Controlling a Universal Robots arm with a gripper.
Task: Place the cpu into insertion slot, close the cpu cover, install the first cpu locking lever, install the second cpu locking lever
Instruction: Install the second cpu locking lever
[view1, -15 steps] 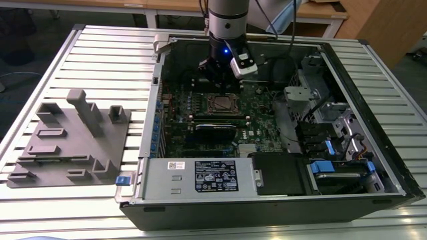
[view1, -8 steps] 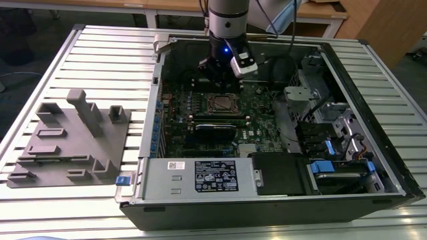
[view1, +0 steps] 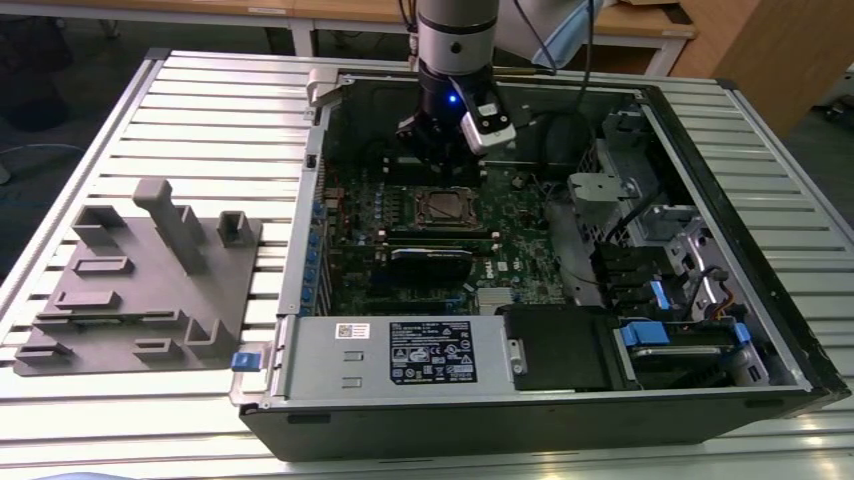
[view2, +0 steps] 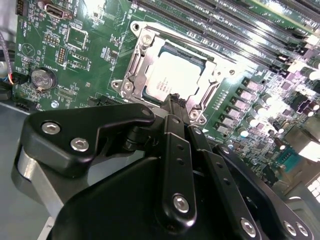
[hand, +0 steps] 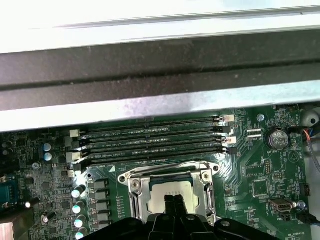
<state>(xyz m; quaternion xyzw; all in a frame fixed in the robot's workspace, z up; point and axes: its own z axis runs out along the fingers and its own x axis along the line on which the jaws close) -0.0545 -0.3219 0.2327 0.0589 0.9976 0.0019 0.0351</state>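
Where the open computer case (view1: 747, 330) lies on its side on the slatted metal table (view1: 200, 90), the arm (view1: 454, 40) reaches down through the upper middle of the exterior view, and the gripper (view1: 430, 140) hangs just above the green motherboard (view1: 400, 250). Room there is tight: the case wall rises along the frame's top, drive bays and cables crowd the exterior view's right, and the power supply box (view1: 400, 352) closes off the lower edge.

In the second wrist view the gripper (view2: 175, 98) has its two black fingers pressed together at the tips, clenched on nothing that can be seen, just over the near edge of the socket. The cpu (view2: 172, 79) lies flat in the insertion slot (view2: 150, 97), and the cpu cover (view2: 137, 55) sits down around it as a silver frame, the chip's dull top filling its window.

The first wrist view puts the same socket at lower centre, the cpu (hand: 172, 191) partly hidden behind the fingertips (hand: 169, 200), with the long memory slots (hand: 150, 140) just beyond the cpu cover (hand: 135, 182). Whether the locking levers are latched cannot be made out.

A grey fixture tray (view1: 134, 290) rests on the table at the exterior view's left, well apart from the case.
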